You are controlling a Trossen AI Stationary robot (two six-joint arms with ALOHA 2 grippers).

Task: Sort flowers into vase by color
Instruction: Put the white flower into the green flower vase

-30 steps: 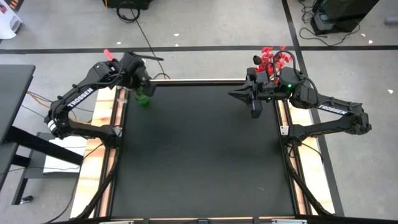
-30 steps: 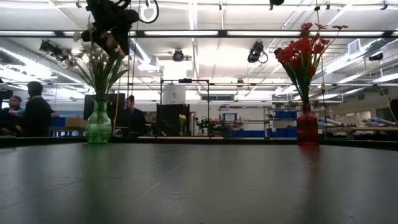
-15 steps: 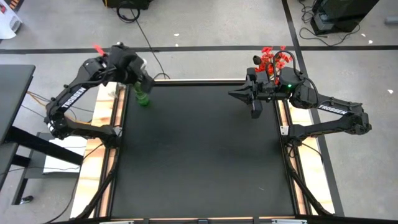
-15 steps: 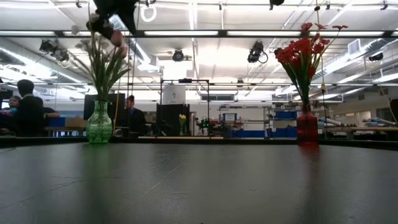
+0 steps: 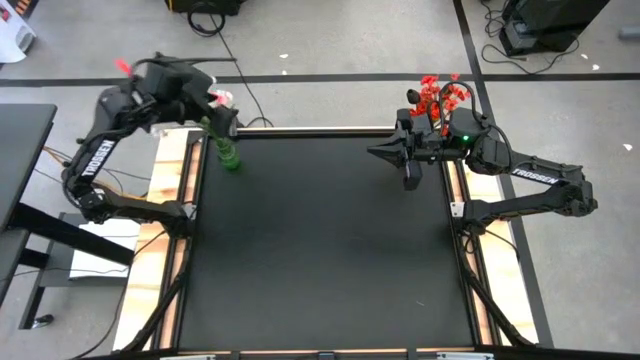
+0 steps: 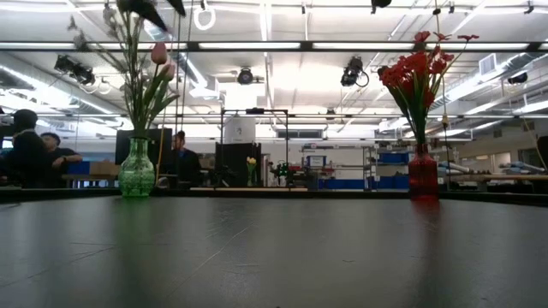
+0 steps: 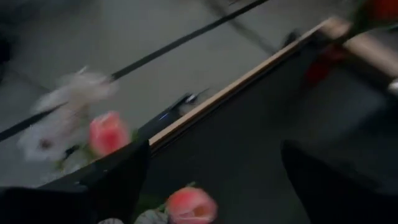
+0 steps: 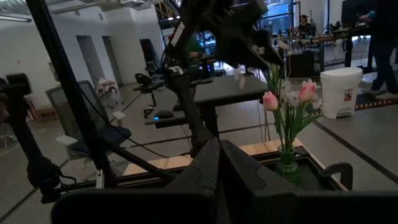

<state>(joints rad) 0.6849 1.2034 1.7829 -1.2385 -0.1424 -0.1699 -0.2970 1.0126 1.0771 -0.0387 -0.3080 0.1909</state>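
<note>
A green vase (image 6: 136,171) stands at the table's far left corner (image 5: 229,158). It holds pink-white buds (image 6: 159,53) and white blooms (image 7: 68,115) on green stems. At the far right corner stands a red vase (image 6: 422,173) with the red flowers (image 5: 440,95). My left gripper (image 7: 211,186) hangs open above the green vase's flowers, its fingers touching nothing (image 5: 203,95). One pink bud (image 7: 189,205) shows below the gap. My right gripper (image 5: 410,168) is shut and level beside the red vase, pointing across the table toward the green vase (image 8: 287,163).
The black table top (image 5: 320,250) stretches between the two vases, with wooden rails along its left and right edges. People sit in the room behind the table (image 6: 26,154). A white bin (image 8: 341,90) stands on the floor beyond the green vase.
My left gripper has risen from the tops of the flowers in the green vase and drawn off toward the table's far left, tipping as it went. The flowers stay standing in the vase, and a pink bud now shows clear below the fingers.
</note>
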